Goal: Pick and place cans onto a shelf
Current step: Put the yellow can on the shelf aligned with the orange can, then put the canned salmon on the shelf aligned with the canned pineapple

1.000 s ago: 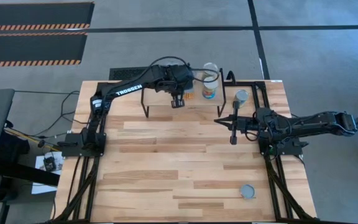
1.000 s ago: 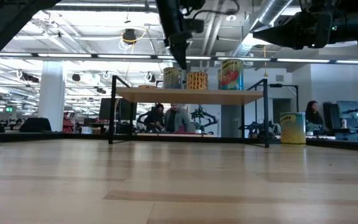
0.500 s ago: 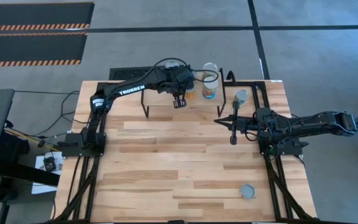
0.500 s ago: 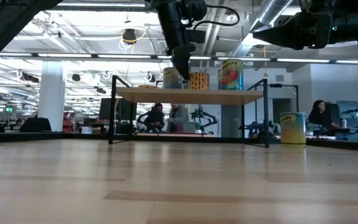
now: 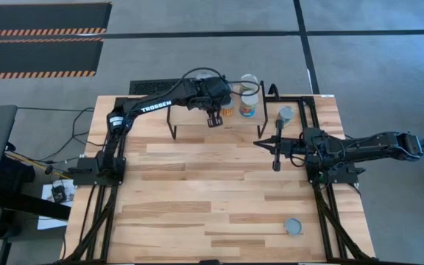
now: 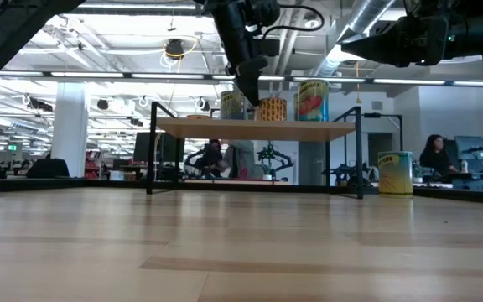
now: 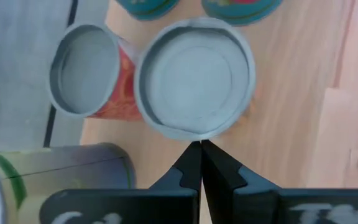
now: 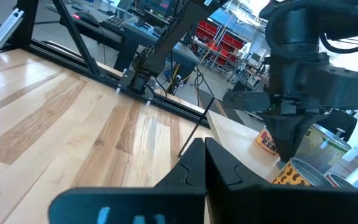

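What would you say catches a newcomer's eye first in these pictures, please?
Probably the left claw, shut and empty, poised just above an orange can on the shelf at the table's far edge, with other cans standing beside it. Next, the right claw, also shut, waits over the table's right side. One lone can stands near the front right corner.

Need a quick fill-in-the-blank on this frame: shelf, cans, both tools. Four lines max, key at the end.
1. The left tool hovers over the small light-wood shelf on black metal legs with its fingers ____.
2. Directly below that tool, the left wrist view shows the round silver ____ of an orange-labelled can.
3. The yellow-labelled can stands on the table, ____ the shelf.
4. The right tool waits with fingers shut, holding ____.

Missing words: shut; top; beside; nothing
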You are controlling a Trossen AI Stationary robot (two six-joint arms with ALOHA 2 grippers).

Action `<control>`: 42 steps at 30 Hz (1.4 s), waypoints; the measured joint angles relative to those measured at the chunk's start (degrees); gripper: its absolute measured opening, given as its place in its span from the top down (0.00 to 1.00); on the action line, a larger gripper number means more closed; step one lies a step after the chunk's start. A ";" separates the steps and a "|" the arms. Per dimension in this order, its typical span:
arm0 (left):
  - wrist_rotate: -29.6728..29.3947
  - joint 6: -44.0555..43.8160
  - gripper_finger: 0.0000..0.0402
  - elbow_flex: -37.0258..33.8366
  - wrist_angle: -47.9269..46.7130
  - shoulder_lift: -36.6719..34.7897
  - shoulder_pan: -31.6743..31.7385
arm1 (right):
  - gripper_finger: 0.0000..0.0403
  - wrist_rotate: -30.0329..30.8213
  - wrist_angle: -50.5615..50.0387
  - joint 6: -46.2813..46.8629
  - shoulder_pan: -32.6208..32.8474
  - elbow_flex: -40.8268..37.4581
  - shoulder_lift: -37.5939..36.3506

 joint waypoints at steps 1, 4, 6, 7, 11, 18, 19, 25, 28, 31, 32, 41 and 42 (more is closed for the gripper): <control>0.09 -0.20 1.00 0.00 -0.38 -0.07 -0.01 | 0.98 0.00 0.00 0.00 0.00 0.00 0.00; 0.51 -1.55 1.00 0.00 -2.61 -1.24 -0.09 | 0.98 -0.01 0.00 0.03 0.00 0.00 0.00; 1.34 -2.98 1.00 0.00 -4.19 -2.60 -0.23 | 0.98 0.00 0.02 0.07 0.00 0.00 0.00; 2.04 -3.70 1.00 -0.02 -4.79 -3.22 -0.32 | 0.98 -0.02 0.02 0.15 0.00 0.00 0.00; 3.03 -5.10 1.00 -4.77 -1.77 -6.61 -1.62 | 0.98 -0.02 0.00 0.15 0.00 0.00 0.00; 4.92 -7.94 1.00 -28.24 19.87 -19.45 -3.89 | 0.98 0.00 0.26 0.87 0.02 0.00 0.00; 4.82 -8.24 1.00 -32.16 23.64 -21.56 -4.35 | 0.98 0.00 0.34 1.38 0.02 0.00 0.00; 5.36 -8.25 1.00 -55.95 49.71 -36.36 -8.63 | 0.98 0.28 0.20 3.35 0.81 0.17 0.00; 5.41 -8.28 1.00 -66.68 62.25 -43.15 -11.41 | 0.98 3.21 -4.37 6.98 3.12 2.75 0.02; 6.45 -8.74 1.00 -76.30 71.31 -49.24 -13.86 | 0.99 9.14 -12.53 12.13 8.17 6.58 1.01; 7.19 -9.38 1.00 -79.02 73.86 -51.12 -14.55 | 0.99 11.42 -15.00 13.95 10.57 7.74 1.78; 10.95 -13.54 1.00 -96.69 90.16 -63.44 -18.38 | 0.99 27.04 -42.79 44.58 34.48 21.78 16.14; 10.96 -13.63 1.00 -97.91 90.72 -64.30 -18.50 | 0.99 27.61 -45.91 49.08 36.84 23.64 18.14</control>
